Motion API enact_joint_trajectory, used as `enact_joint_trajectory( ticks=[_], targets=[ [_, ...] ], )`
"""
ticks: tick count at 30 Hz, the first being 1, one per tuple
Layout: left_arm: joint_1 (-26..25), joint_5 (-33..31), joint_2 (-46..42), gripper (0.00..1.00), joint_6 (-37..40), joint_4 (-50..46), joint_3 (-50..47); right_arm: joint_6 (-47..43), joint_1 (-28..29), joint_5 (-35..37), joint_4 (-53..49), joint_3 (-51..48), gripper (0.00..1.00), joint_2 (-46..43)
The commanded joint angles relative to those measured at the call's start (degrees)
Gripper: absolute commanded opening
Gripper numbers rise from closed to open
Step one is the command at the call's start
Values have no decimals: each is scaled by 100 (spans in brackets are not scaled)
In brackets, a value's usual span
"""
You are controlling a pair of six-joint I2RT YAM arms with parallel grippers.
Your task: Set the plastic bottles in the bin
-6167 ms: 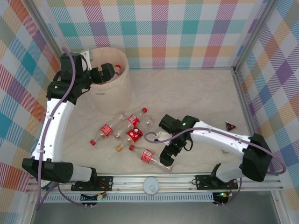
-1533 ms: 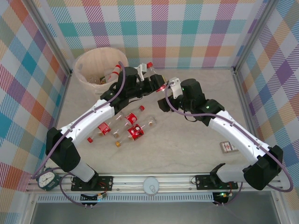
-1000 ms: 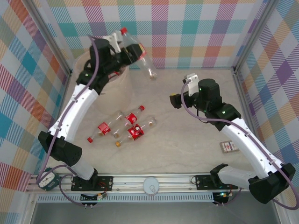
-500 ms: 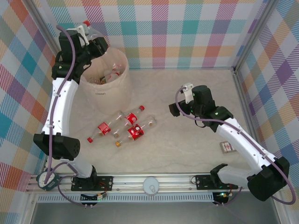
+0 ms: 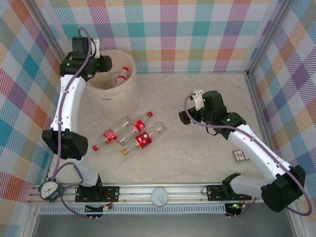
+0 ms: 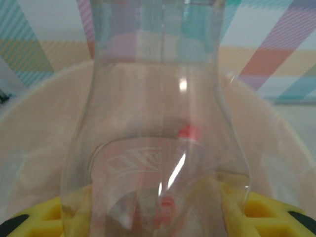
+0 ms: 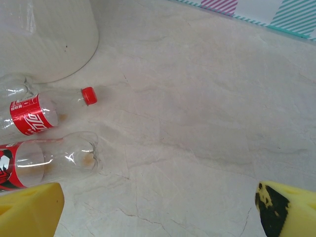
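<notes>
My left gripper (image 5: 101, 63) hangs over the left rim of the cream bin (image 5: 129, 101), shut on a clear plastic bottle (image 6: 158, 98) that stands between its yellow fingers (image 6: 256, 212) in the left wrist view. Through that bottle I see the bin's inside (image 6: 44, 128). A red-capped bottle (image 5: 123, 74) lies in the bin. Several bottles with red labels lie on the table in front of the bin (image 5: 109, 137) (image 5: 139, 125) (image 5: 143, 141). My right gripper (image 5: 183, 117) hovers open to their right, above bare table (image 7: 158, 212), with two bottles (image 7: 34, 113) (image 7: 49, 160) at its left.
A small flat red-and-white box (image 5: 240, 155) lies at the right near the right arm. A round gauge (image 5: 49, 189) and a white disc (image 5: 159, 196) sit on the front rail. Checked walls close in the table on three sides.
The left arm has swung the bottle from mid-table up behind the bin and down to its left rim. The right arm has drawn back to the right and now holds still.
</notes>
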Motion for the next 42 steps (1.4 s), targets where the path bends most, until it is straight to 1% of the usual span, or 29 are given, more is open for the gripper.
enact_joint_trajectory(
  ticks=[1,6,16,22,30,33,35,40,41,42],
  targets=[
    [27,140,139,30,518,-358,29,-103,-13,54,-101,60,99,-16],
    [19,517,375,30,513,-452,-80,-72,-10,59,-91,-4,99,-25],
    [-10,732,729,28,352,-290,-637,-85,-8,11,-102,32,99,60],
    [-112,835,891,29,242,-20,-916,-46,-6,-69,-98,13,99,103],
    [-365,1280,1154,30,26,652,-1033,-59,-4,-24,-115,0,99,54],
    [-522,1381,1349,32,-7,757,-924,-53,-3,-16,-131,-9,99,49],
    [-602,1472,1464,35,-66,814,-847,-49,-5,-16,-153,-9,99,32],
    [-687,1493,1465,39,-133,910,-814,-82,-7,-23,-228,9,99,51],
    [-699,1527,1449,41,-141,926,-800,-93,-1,-33,-213,10,99,63],
    [-710,1552,1429,45,-139,910,-768,-118,-7,-58,-200,13,99,82]
  ],
)
